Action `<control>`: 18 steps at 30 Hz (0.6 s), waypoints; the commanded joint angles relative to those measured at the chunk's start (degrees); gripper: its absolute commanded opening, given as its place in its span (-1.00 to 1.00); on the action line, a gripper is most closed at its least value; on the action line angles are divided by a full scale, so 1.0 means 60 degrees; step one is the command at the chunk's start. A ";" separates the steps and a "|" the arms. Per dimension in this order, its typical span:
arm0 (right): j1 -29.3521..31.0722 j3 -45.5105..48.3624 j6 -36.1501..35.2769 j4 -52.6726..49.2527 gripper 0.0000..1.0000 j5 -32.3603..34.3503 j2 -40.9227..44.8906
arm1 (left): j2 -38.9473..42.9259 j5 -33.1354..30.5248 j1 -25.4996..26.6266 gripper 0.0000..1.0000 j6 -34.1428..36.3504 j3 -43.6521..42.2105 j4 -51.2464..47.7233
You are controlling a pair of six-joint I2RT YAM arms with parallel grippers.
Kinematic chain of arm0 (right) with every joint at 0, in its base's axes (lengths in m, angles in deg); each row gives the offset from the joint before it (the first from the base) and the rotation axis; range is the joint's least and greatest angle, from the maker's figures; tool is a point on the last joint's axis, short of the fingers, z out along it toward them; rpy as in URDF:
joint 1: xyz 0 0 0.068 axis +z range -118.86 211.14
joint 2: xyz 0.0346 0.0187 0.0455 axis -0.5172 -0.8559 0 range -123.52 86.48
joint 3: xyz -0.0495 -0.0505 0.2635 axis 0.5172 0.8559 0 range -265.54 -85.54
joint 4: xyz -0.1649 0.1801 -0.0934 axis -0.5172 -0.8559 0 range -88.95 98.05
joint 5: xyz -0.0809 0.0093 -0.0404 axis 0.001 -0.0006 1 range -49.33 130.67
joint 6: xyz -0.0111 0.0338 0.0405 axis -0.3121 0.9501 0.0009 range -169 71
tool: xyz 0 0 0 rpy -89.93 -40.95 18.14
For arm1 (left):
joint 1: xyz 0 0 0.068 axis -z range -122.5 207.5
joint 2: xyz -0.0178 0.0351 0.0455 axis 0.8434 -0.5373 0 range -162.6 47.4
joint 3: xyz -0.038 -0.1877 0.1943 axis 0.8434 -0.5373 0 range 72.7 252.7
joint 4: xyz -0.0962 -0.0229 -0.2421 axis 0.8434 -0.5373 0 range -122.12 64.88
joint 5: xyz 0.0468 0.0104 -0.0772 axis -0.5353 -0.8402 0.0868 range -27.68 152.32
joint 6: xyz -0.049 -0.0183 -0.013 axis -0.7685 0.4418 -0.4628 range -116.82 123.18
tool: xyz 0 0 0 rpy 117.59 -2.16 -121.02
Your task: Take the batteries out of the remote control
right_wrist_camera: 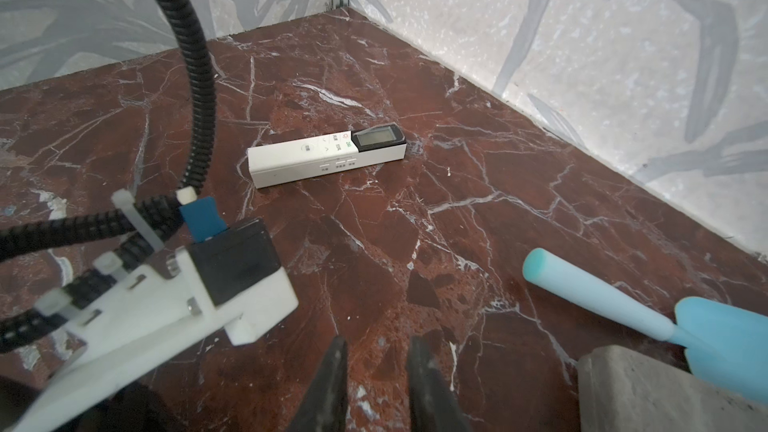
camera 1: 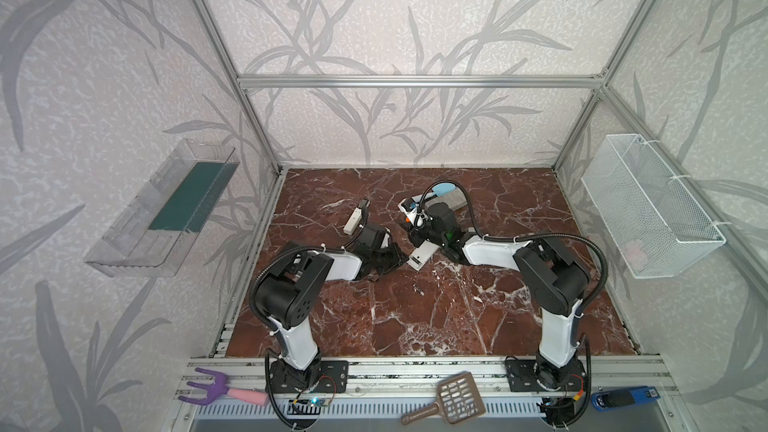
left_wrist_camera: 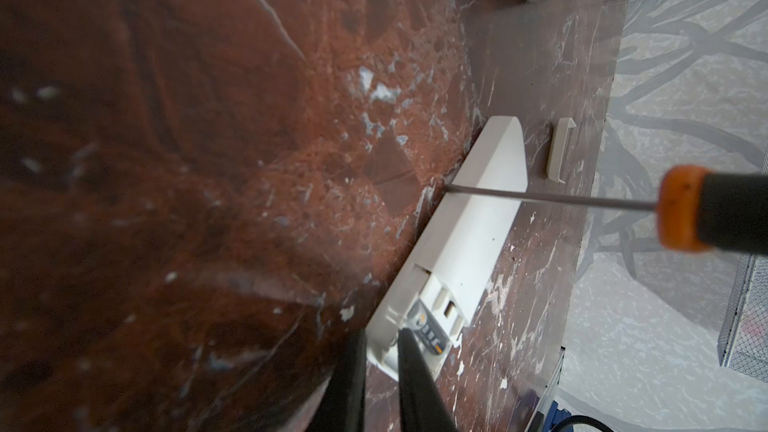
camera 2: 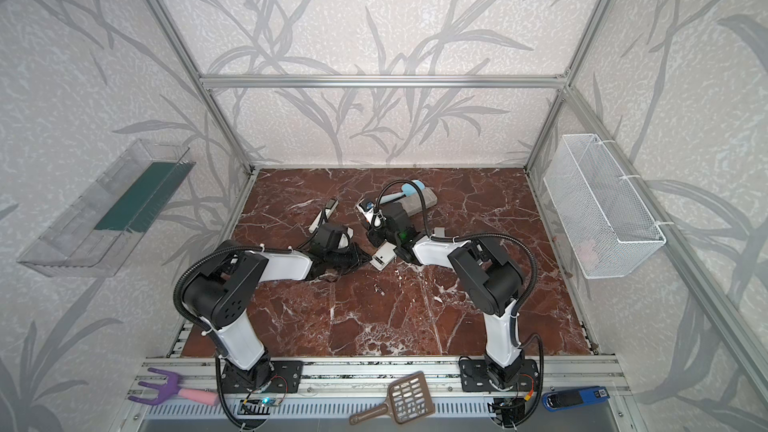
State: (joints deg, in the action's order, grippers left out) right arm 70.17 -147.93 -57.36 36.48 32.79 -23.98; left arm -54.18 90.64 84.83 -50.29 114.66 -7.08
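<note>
Left pincer (left_wrist_camera: 380, 336) on the open remote (left_wrist_camera: 478, 218), marble desk (camera 1: 457, 317)
I see a red marble desk between leaf-patterned walls, with two remotes: the open remote mid-desk and the second remote (right_wrist_camera: 328, 155) well apart. My left pincer is nipped narrowly on the open remote's side wall. My right pincer (right_wrist_camera: 377, 340) stands apart, empty. One screwdriver (left_wrist_camera: 681, 207) crosses that remote. One dark battery (left_wrist_camera: 430, 328) sits in its bay.

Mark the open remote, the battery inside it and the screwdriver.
open remote (left_wrist_camera: 469, 238): left wrist view, white back.
battery (left_wrist_camera: 431, 337): left wrist view, dark body.
screwdriver (left_wrist_camera: 681, 207): left wrist view, orange collar.
</note>
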 commanded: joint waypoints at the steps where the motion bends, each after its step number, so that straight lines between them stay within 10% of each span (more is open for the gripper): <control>1: -0.0026 0.0408 0.0039 -0.0609 -1.00 0.0307 0.0679 | -0.0073 0.0082 -0.0018 -0.64 0.0181 0.0070 0.0018; 18: 0.0269 0.1346 0.0973 -0.0815 -1.00 0.0497 0.1710 | 0.0462 0.0208 0.0071 -0.64 -0.0102 -0.0500 0.0330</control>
State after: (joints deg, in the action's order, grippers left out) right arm 70.91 -140.63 -53.03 32.06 35.72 -15.52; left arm -52.98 91.23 84.87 -50.44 113.06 -6.31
